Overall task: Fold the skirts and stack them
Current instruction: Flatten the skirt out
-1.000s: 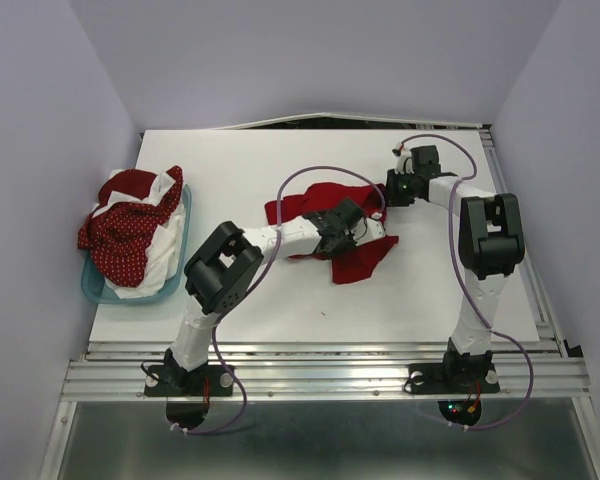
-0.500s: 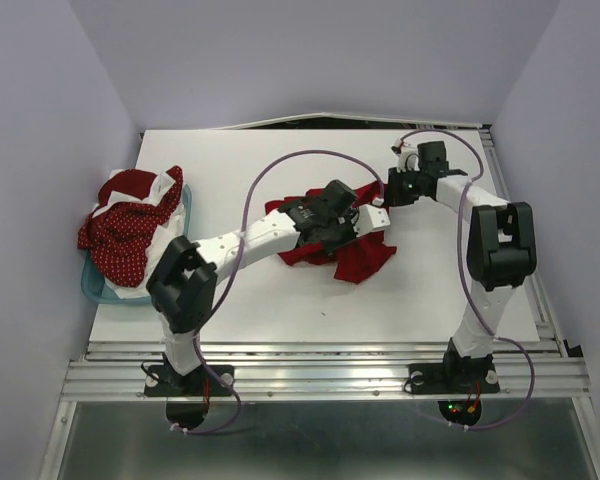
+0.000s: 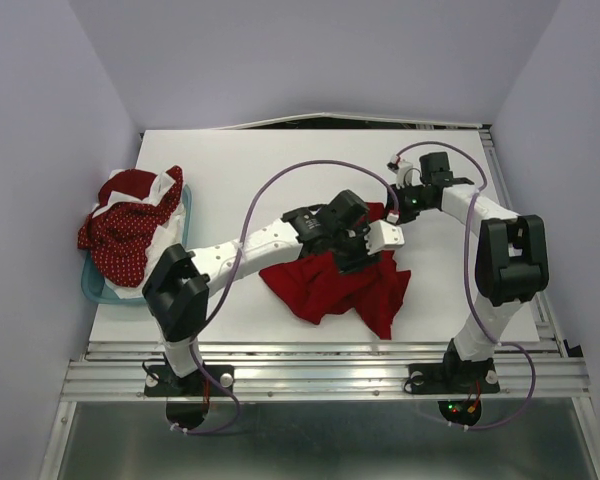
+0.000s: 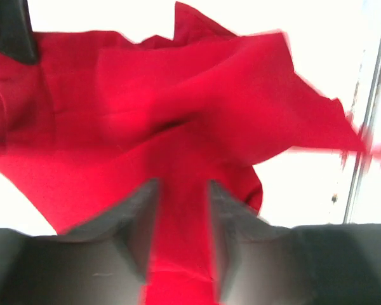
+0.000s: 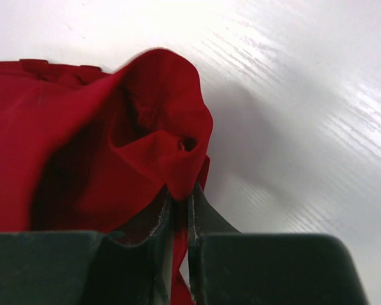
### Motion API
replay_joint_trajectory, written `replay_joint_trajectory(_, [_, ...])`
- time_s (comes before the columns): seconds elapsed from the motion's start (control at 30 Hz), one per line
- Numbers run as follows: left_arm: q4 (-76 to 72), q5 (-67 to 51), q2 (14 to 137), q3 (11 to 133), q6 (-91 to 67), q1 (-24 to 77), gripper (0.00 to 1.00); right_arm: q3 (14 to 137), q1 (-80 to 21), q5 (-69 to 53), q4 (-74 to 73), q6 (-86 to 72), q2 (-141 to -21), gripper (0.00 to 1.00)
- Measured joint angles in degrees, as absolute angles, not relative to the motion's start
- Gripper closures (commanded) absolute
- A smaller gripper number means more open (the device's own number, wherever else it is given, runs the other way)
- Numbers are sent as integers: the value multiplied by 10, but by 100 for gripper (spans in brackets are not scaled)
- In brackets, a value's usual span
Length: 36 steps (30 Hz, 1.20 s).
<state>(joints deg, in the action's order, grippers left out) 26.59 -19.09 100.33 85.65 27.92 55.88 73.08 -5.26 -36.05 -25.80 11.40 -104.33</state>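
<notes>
Now: red skirt (image 3: 330, 285) at mid-bench, one firm grip on it

Location: the skirt lies in loose folds on the bench (image 3: 230, 160), centre-right, between the two arms. A dark red dotted skirt (image 3: 120, 240) and a white one (image 3: 158, 262) are heaped in and over the teal tub (image 3: 98, 290) at the left, well apart from it.

Right end effector (image 5: 180, 197): fingers nearly together, pinching a puckered fold of the red cloth.

Left end effector (image 4: 181, 190): fingers partly apart, with red cloth running through the gap. It looks loose there, not clamped.

Handling, as you should judge it: the fabric is light, limp and thin. It drapes and bunches, so it will not keep a fold unless you spread it flat first. Expect the layers to slide over one another. Take hold at an edge or corner, waistband or hem, on a single layer where you can, rather than a mid-panel bunch like the one the right side has.
</notes>
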Motion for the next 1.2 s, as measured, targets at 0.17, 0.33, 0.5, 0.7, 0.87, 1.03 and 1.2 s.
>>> replay_joint_trajectory(0.17, [237, -152, 1008, 799, 260, 563, 43, 726, -53, -357, -274, 123, -1044, 99])
replay_joint_trajectory(0.33, [220, -100, 1008, 742, 234, 551, 46, 726, -53, -342, -282, 127, -1047, 99])
replay_joint_trajectory(0.5, [197, -81, 965, 690, 228, 544, 45, 726, -53, -323, -288, 122, -1055, 99])
replay_joint_trajectory(0.7, [179, -51, 890, 677, 256, 630, 41, 726, -53, -302, -289, 101, -1081, 99])
replay_joint_trajectory(0.87, [157, 9, 901, 646, 277, 720, 39, 726, -53, -295, -291, 87, -1095, 99])
replay_joint_trajectory(1.03, [147, 68, 956, 644, 285, 741, 41, 726, -53, -293, -292, 85, -1095, 99])
replay_joint_trajectory(1.2, [131, 143, 994, 644, 292, 734, 43, 726, -53, -293, -292, 85, -1095, 99])
